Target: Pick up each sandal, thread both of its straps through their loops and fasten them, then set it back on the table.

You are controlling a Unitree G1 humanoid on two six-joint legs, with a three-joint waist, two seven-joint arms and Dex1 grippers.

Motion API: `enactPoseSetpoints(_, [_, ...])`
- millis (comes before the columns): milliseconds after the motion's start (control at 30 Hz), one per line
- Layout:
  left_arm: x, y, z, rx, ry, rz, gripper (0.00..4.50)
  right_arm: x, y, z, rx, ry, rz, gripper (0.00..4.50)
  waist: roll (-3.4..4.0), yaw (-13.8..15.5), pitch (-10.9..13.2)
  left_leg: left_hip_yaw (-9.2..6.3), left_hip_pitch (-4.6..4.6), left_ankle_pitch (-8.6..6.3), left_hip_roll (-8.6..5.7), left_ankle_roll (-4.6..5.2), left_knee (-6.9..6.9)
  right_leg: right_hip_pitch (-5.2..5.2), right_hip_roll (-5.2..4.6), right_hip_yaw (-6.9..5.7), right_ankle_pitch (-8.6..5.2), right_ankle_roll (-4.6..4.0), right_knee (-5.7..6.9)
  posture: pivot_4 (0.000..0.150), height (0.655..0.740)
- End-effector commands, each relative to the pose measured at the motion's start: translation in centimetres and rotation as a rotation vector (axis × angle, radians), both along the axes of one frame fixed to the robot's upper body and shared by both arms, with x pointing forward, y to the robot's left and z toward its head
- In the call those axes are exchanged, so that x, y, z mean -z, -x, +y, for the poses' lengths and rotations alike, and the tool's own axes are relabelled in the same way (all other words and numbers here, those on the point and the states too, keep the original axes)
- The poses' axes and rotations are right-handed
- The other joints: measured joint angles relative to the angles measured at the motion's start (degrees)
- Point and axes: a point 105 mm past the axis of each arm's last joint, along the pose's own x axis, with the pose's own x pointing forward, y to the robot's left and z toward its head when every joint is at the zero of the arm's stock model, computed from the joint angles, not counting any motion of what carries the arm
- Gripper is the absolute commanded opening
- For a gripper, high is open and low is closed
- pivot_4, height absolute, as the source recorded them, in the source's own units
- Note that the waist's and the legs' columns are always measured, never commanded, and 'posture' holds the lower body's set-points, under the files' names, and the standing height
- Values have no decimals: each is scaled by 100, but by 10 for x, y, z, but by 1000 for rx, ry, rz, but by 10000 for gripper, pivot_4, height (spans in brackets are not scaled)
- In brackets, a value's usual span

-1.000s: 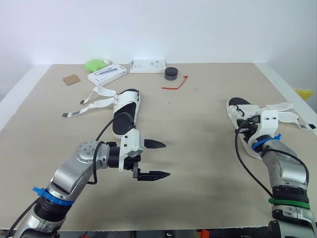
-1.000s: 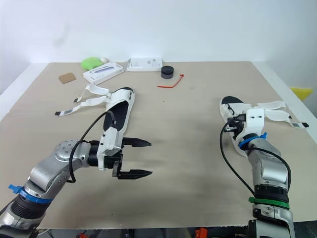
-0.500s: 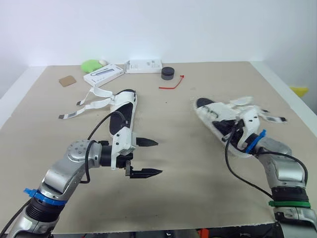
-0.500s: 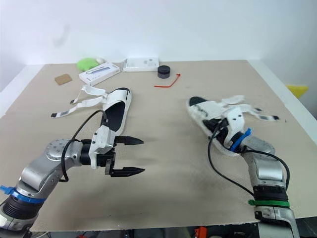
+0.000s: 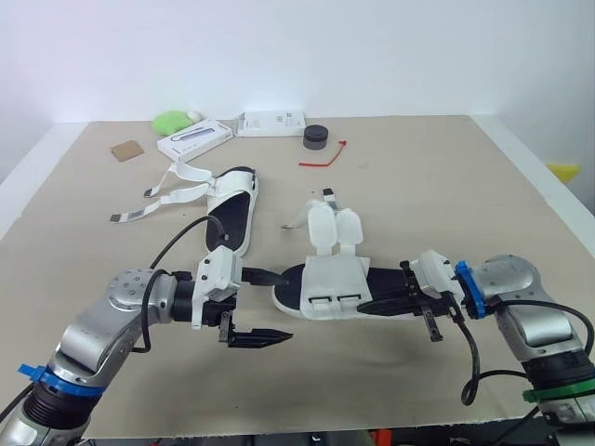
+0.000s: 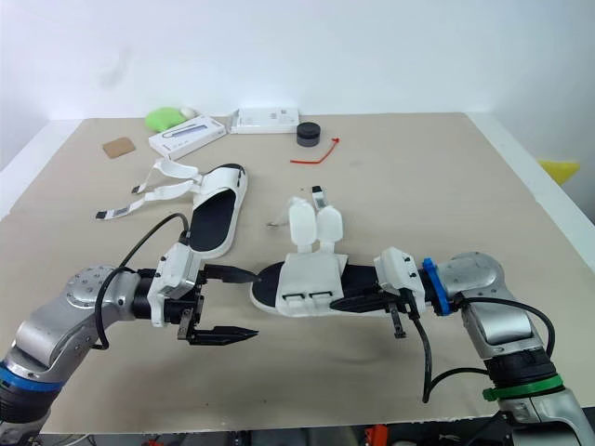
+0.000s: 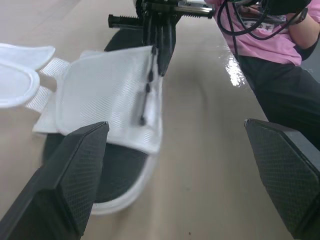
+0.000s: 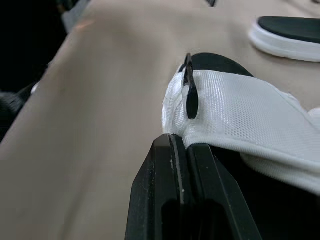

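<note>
Two sandals were in play: the near sandal [image 5: 330, 283] sat mid-table [image 5: 418, 186], lifted or resting I couldn't tell, its two straps [image 5: 333, 226] flopped back unthreaded, the right gripper [image 5: 367, 303] clamped on its side band. The left gripper [image 5: 284, 305] hung spread wide just beside the toe. The far sandal [image 5: 234, 209] waited, straps splayed. Threading looked unstarted; next, the left gripper likely needed a strap end.

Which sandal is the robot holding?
The middle sandal, pinched by the right gripper, just in front of the robot. The other sandal lies alone farther back on the left, straps spread out.
</note>
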Motion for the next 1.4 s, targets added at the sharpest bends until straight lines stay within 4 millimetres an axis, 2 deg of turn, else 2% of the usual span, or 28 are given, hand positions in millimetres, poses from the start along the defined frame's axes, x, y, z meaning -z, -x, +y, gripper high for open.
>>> enactPoseSetpoints(33, [-7,3,3,-1,6,-34,45000,-7,7,1,-99,36,-45,1138,0,0,0,0,1,0,0,0,0,0,0,-1,-1,-1,0,1500,7400])
enactPoseSetpoints(500, [-7,6,3,5,-14,-23,45000,7,11,1,-130,54,-39,1138,0,1,0,2,6,-1,0,-1,0,0,-1,5,0,-1,2,1500,7400])
enactPoseSetpoints(867, [-8,7,2,21,-16,-19,45000,9,6,-2,-130,63,-31,1138,0,-1,0,4,9,-1,1,-1,0,1,0,6,0,-1,3,1500,7400])
enactPoseSetpoints(1000, [-7,6,4,21,-22,-18,45000,9,5,-3,-124,65,-7,13478,0,-1,0,5,12,-1,0,-2,0,3,0,8,1,-1,4,1500,7400])
enactPoseSetpoints(1067, [-6,6,5,19,-24,-16,45000,7,5,-4,-121,57,-8,23234,0,-1,0,6,12,-1,1,-2,0,3,1,7,0,-2,5,1500,7400])
enactPoseSetpoints(1100, [-5,6,5,18,-25,-15,45000,6,5,-5,-116,51,1,29740,0,0,0,5,11,-1,1,-1,0,3,1,7,0,-2,4,1500,7400])
enactPoseSetpoints(1133, [-4,5,6,15,-27,-14,45000,3,5,-6,-109,42,11,32065,0,-1,0,5,12,-1,1,-1,0,3,1,7,0,-2,5,1500,7400])
enactPoseSetpoints(1200, [-2,3,6,4,-29,-16,45000,-3,6,-9,-93,22,41,42097,0,1,0,5,11,-1,0,-2,0,3,0,7,0,-2,4,1500,7400])
enactPoseSetpoints(1233, [-1,2,7,-4,-29,-18,45000,-8,7,-11,-80,6,64,44432,-1,3,0,5,11,-1,0,-2,0,3,-1,8,0,-1,4,1500,7400])
enactPoseSetpoints(1400, [-1,-6,8,-30,-14,-31,45000,-20,10,-22,-26,-11,111,44432,-2,3,0,4,11,-1,-1,-2,1,4,-2,11,1,0,4,1500,7400])
